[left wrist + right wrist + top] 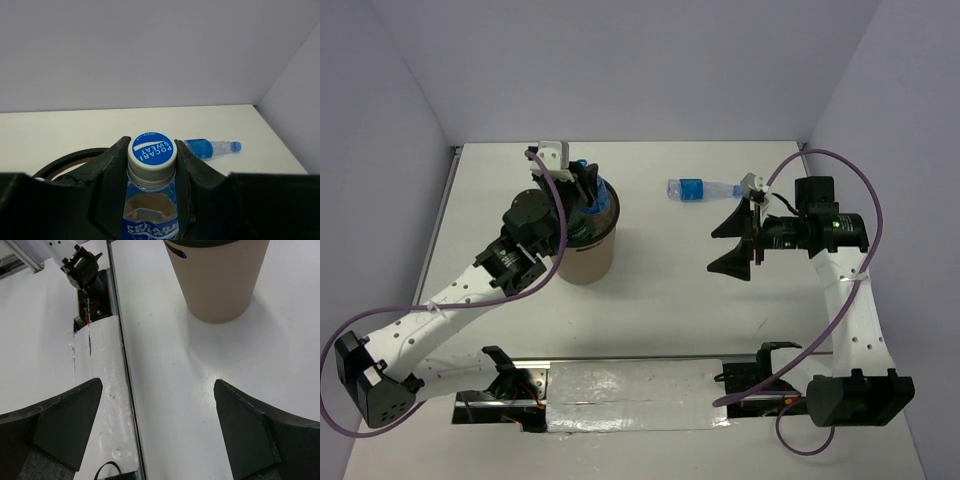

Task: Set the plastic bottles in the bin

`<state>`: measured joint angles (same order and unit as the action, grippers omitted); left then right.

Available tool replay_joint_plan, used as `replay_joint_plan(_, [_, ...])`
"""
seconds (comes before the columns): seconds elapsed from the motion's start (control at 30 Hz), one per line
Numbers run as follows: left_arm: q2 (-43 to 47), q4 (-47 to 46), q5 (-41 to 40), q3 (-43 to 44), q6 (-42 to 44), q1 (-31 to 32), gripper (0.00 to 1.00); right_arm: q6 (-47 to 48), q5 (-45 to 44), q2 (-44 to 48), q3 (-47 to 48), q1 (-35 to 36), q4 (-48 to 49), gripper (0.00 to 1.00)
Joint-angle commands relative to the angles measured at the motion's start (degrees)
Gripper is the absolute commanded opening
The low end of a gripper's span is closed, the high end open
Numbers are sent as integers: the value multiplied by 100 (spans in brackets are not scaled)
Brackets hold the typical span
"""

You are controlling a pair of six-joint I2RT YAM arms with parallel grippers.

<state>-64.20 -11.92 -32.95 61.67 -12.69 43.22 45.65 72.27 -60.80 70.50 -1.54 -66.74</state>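
My left gripper (588, 190) is shut on a clear blue-labelled plastic bottle (151, 190) with a white and blue cap, and holds it over the mouth of the brown bin (588, 252). The bin's black rim (70, 162) shows just behind the fingers. A green-labelled bottle (582, 228) shows inside the bin. Another blue-labelled bottle (700, 188) lies on its side on the table, also in the left wrist view (210, 148). My right gripper (732, 242) is open and empty, hovering right of the bin (217, 280) and near that lying bottle.
White walls close the table at the back and both sides. A taped white strip (635, 397) and black mounts (87, 275) run along the near edge between the arm bases.
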Motion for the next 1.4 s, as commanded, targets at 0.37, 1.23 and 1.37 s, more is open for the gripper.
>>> replay_joint_plan(0.37, [-268,744,1106,-1060,-902,-244,0,269,138,-442,245,-180,-181,100])
replay_joint_plan(1.23, [215,1517,369,-261,-489,-596,72,164,94,-776,306,-224,38,100])
replay_joint_plan(1.37, [303,1544,324,-270,-428,-631,80,155,94,-872,333,-215,65,100])
